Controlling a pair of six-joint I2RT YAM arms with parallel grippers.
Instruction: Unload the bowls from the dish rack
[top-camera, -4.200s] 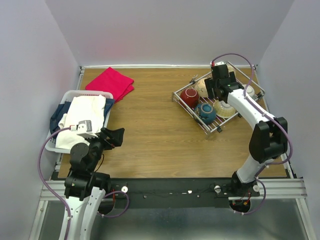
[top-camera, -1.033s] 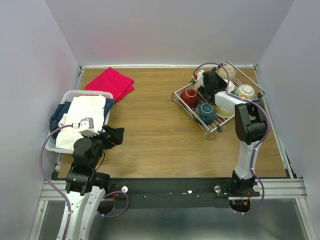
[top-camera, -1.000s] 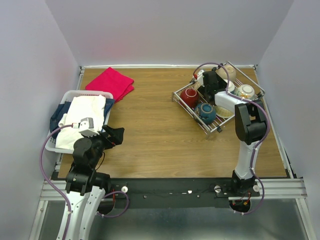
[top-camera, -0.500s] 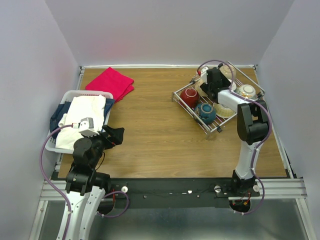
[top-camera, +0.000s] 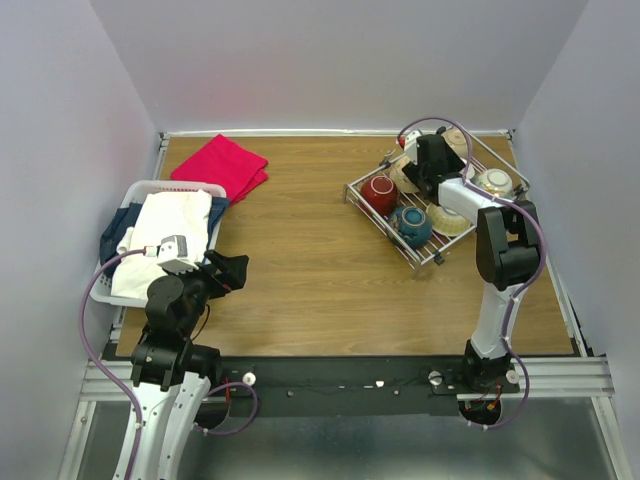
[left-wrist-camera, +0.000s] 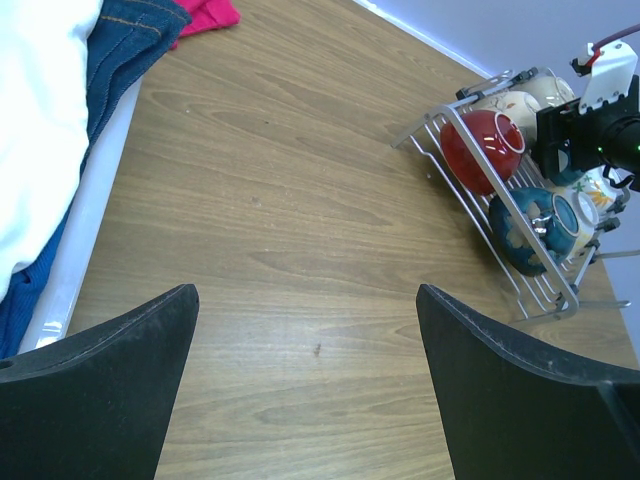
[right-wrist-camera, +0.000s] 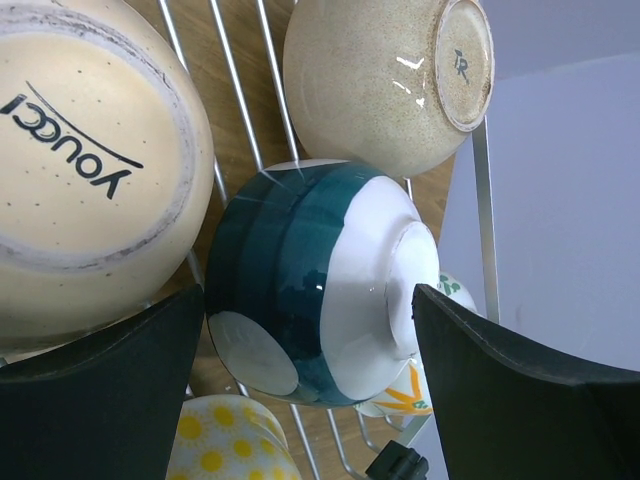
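The silver wire dish rack (top-camera: 380, 225) stands at the back right and holds several bowls, among them a red one (top-camera: 379, 192), a teal one (top-camera: 412, 224) and a floral one (top-camera: 493, 182). My right gripper (top-camera: 425, 160) is down in the rack's far part. In the right wrist view its open jaws (right-wrist-camera: 310, 295) stand at the two sides of a teal-and-white bowl (right-wrist-camera: 300, 270) lying on its side over the rack wires (right-wrist-camera: 235, 90). Beside it lie a cream bowl (right-wrist-camera: 90, 160) and a speckled tan bowl (right-wrist-camera: 380, 80). My left gripper (left-wrist-camera: 305, 295) hangs open and empty over bare wood at the near left.
A white basket (top-camera: 150, 187) of folded clothes stands at the left edge, with a red cloth (top-camera: 222, 165) behind it. Walls close in the table at the back and both sides. The rack (left-wrist-camera: 428, 125) lies far right of my left gripper.
My right gripper has shifted a little toward the back of the rack, its jaws at the same width. The left arm has not moved.
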